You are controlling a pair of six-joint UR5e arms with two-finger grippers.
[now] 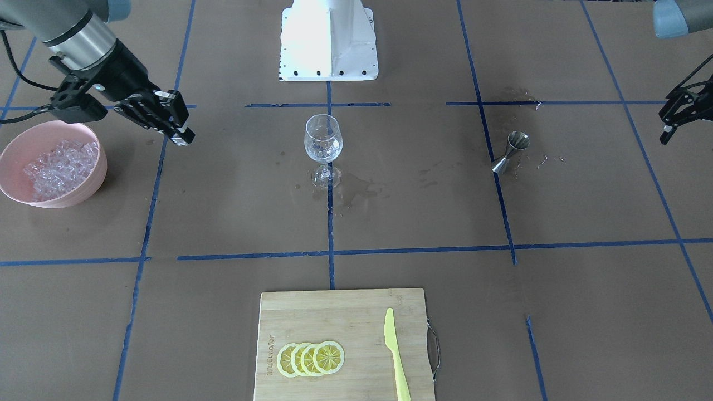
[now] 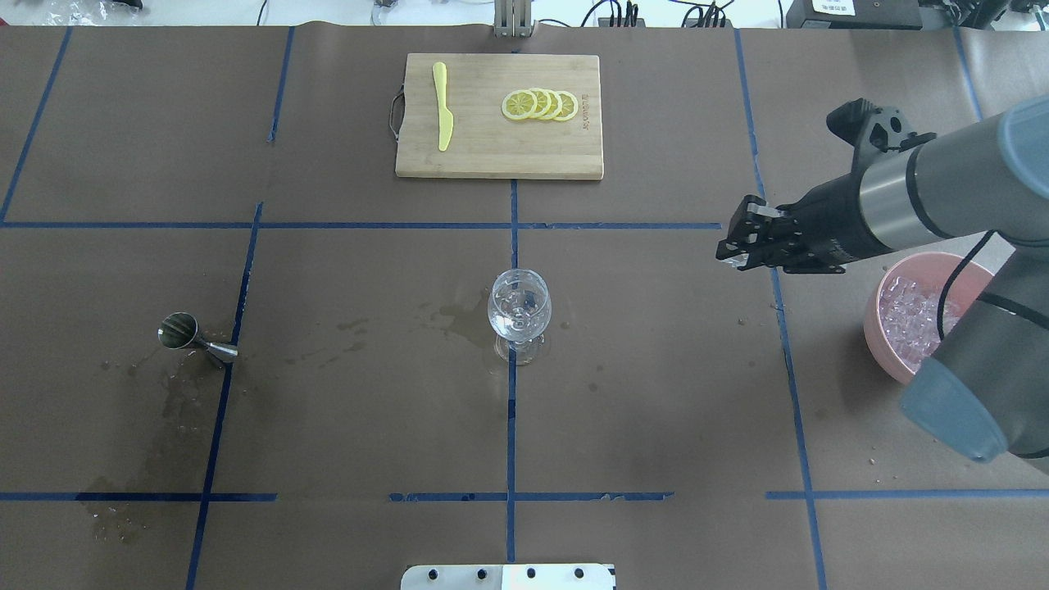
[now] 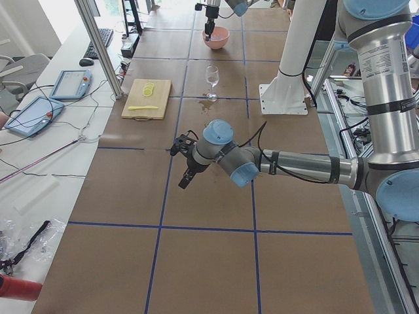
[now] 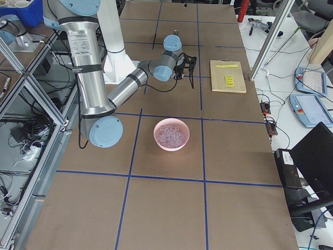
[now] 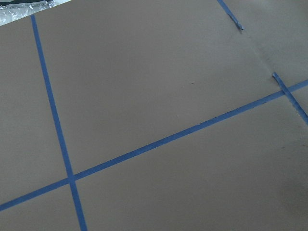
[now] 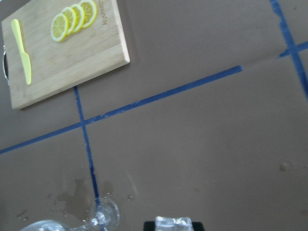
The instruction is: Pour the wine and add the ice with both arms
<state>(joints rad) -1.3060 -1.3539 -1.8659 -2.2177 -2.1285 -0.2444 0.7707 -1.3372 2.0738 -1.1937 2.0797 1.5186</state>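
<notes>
The wine glass (image 1: 323, 146) stands upright at the table's middle, also in the overhead view (image 2: 519, 311); its foot shows in the right wrist view (image 6: 106, 214). A pink bowl (image 1: 83, 192) holds the ice (image 1: 58, 164), also seen overhead (image 2: 905, 315). My right gripper (image 1: 181, 131) hangs between bowl and glass, apart from both, shut on one clear ice piece (image 6: 173, 222); it also shows in the overhead view (image 2: 732, 251). My left gripper (image 1: 665, 127) is off to the far side, open and empty, over bare table. A steel jigger (image 1: 509, 151) stands upright.
A wooden cutting board (image 1: 334, 317) with lemon slices (image 1: 311, 358) and a yellow knife (image 1: 395, 356) sits at the far edge from the robot. Wet stains (image 2: 459, 315) spread around the glass and the jigger. The white robot base (image 1: 328, 39) stands behind the glass.
</notes>
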